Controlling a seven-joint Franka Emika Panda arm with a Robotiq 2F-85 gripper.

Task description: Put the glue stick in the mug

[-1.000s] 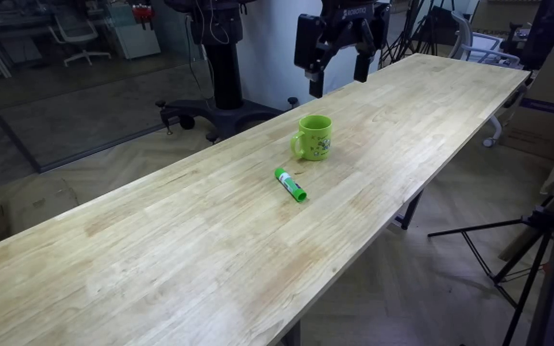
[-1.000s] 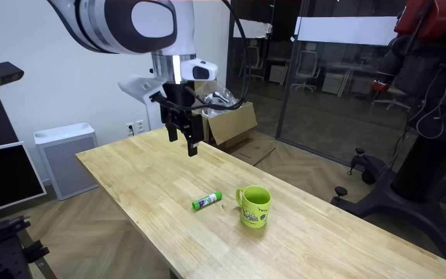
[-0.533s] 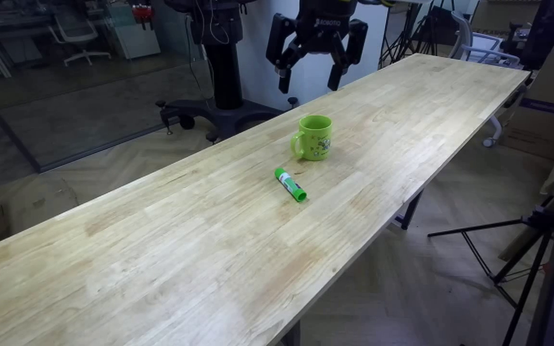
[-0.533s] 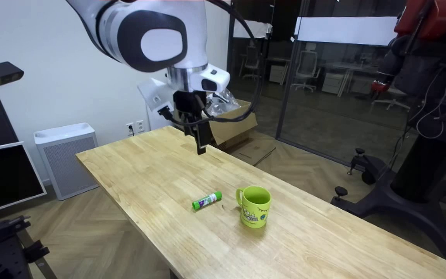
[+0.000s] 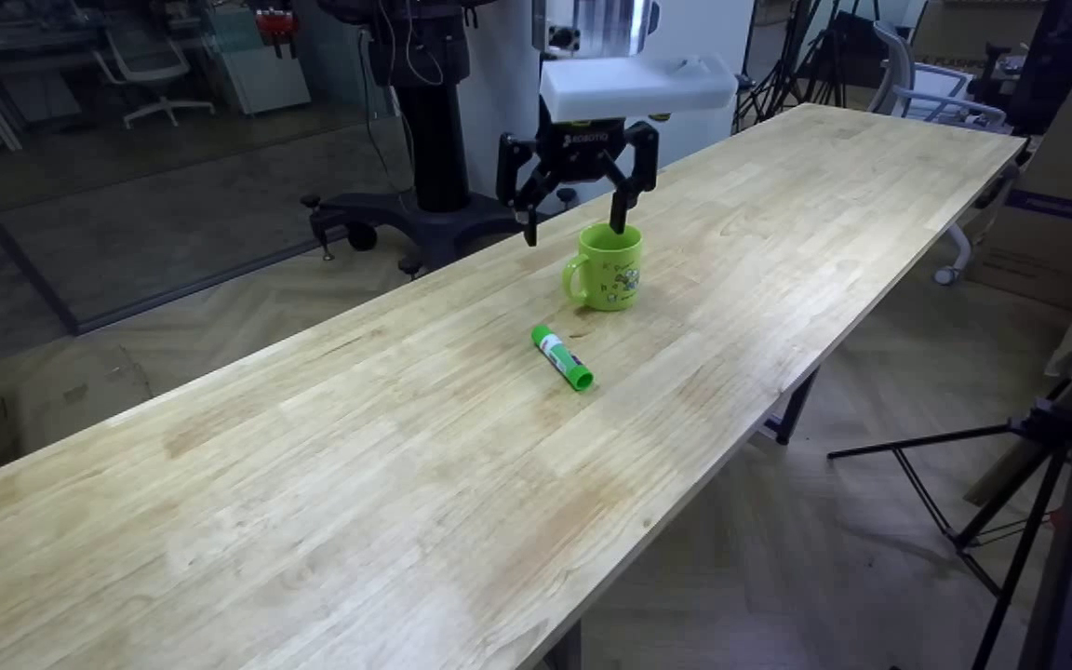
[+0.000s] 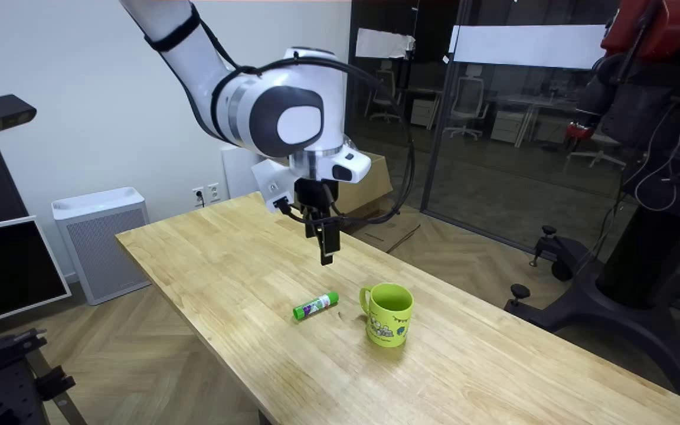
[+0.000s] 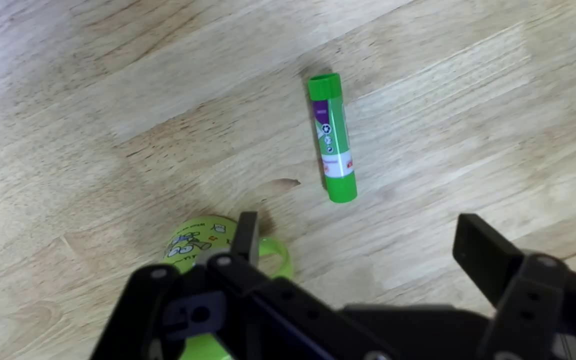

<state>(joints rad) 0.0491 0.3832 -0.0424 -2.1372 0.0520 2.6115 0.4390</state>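
The glue stick, a green cylinder with a white and purple label, lies on its side in both exterior views (image 5: pixel 562 358) (image 6: pixel 316 306) and in the wrist view (image 7: pixel 333 140). The lime-green mug stands upright beside it in both exterior views (image 5: pixel 606 284) (image 6: pixel 387 323), its handle toward the glue stick. In the wrist view, a gripper finger partly hides the mug (image 7: pixel 193 237). My gripper (image 5: pixel 574 233) is open with nothing between its fingers, in the air above the table. In the wrist view, the glue stick lies ahead of the fingertips (image 7: pixel 357 220), apart from them.
The long wooden table (image 5: pixel 313 484) carries both things; its long edges drop to the floor. A wheeled black stand (image 6: pixel 600 313) stands beyond one edge. A cardboard box (image 6: pixel 369 180) is behind the arm. A black tripod (image 5: pixel 1029 475) stands off the table's opposite side.
My gripper has come down and closer to the mug and glue stick, and has turned. It stays open. The glue stick and mug have not moved.
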